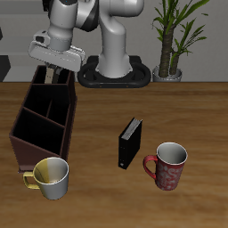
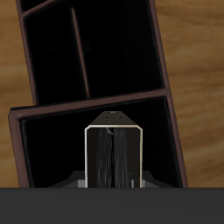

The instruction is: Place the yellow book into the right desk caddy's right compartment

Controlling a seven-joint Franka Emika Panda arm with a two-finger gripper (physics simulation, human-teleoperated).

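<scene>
We have the grey two-finger gripper [image 1: 53, 73] hanging right over the far end of the long dark reddish-brown wooden desk caddy [image 1: 43, 125], which sits on the wooden table [image 1: 178, 107] at the left of the exterior view, running from the far side toward the near edge. Between the fingers we see the thin pale greyish-yellow book [image 2: 113, 157] standing upright, its narrow edge facing the wrist camera, and the jaws are closed down narrowly onto its two faces, so the gripper has a firm hold of it. In the wrist view the book's lower end sits inside the outline of the caddy's end section, the right compartment [image 2: 52, 153], with dark panel walls on both sides of it and a thin divider just beyond; whether the book touches the compartment floor we cannot tell. In the exterior view the book shows only as a thin sliver among the fingers, just above the caddy's far rim. Near the caddy's near end stands a yellowish-white mug [image 1: 51, 177], just beside the caddy's corner. Toward the middle of the table a thicker black book [image 1: 130, 142] stands upright, and just beside it, to the right, a red patterned mug [image 1: 168, 165] rests, well apart from the caddy.
</scene>
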